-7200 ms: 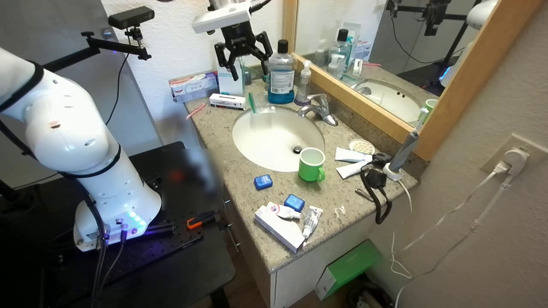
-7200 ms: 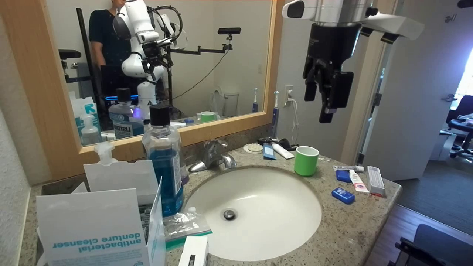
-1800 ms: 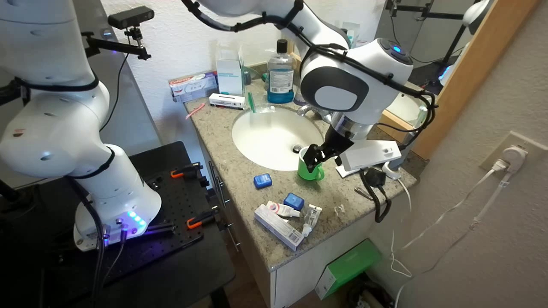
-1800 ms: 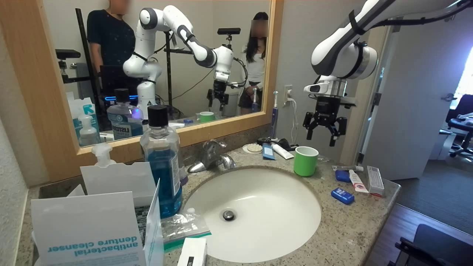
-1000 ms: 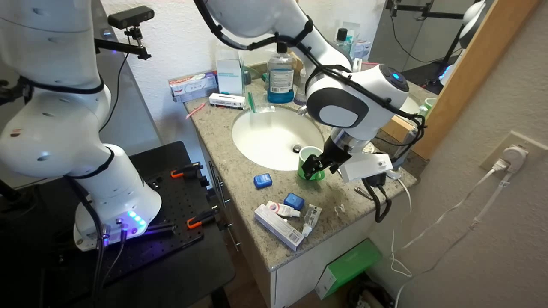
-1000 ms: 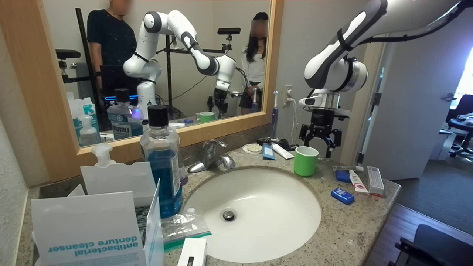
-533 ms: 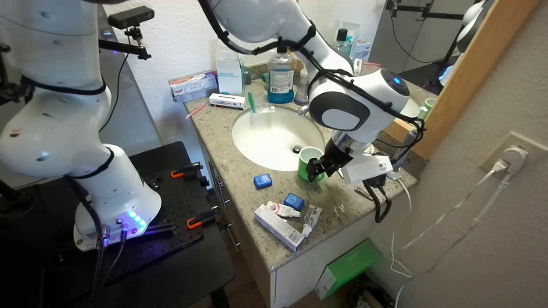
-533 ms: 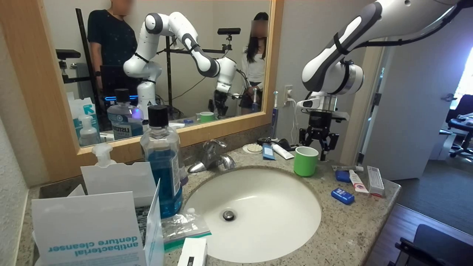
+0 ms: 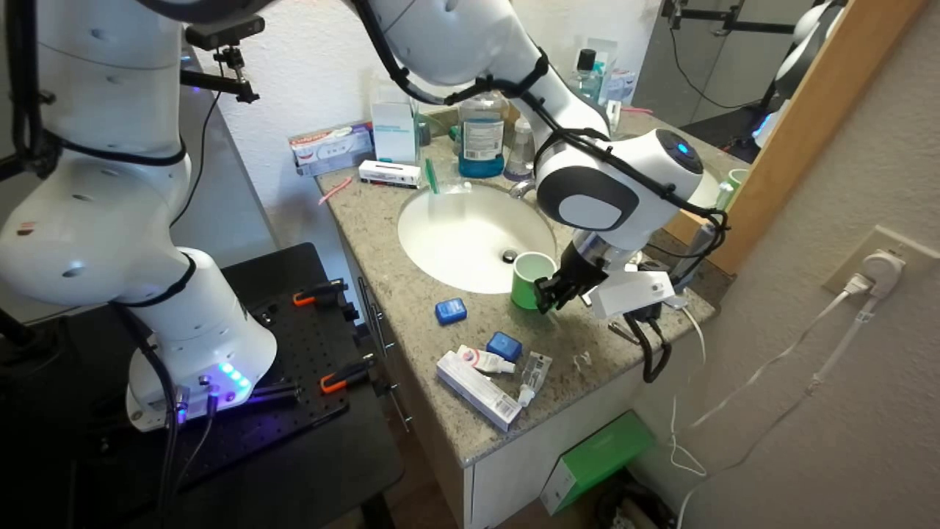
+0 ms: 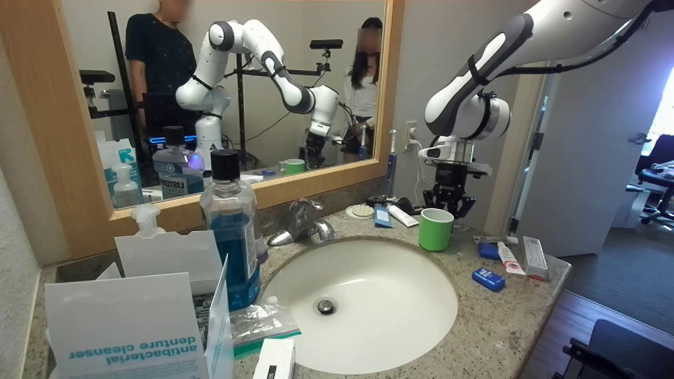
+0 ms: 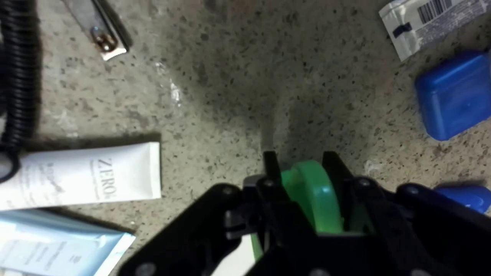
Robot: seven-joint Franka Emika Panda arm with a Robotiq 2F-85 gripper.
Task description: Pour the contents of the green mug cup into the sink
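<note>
At four o'clock in the wrist view, narrowly parted jaws flank the mug handle (image 11: 322,199), hold unclear; squeeze, then lift level.

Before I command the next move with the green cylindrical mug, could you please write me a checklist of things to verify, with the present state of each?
1. Green cylindrical mug with pale inside upright on the beige speckled countertop: ok.
2. Black gripper straddling the mug's curved green handle: ok, seen in the wrist view.
3. Firm grip on that handle: cannot tell; the contact is not clear.
4. Mug over the white oval sink for pouring: not ok; it stands on the countertop beside the rim.
5. What the mug contains: cannot tell; the views do not show it.
</note>
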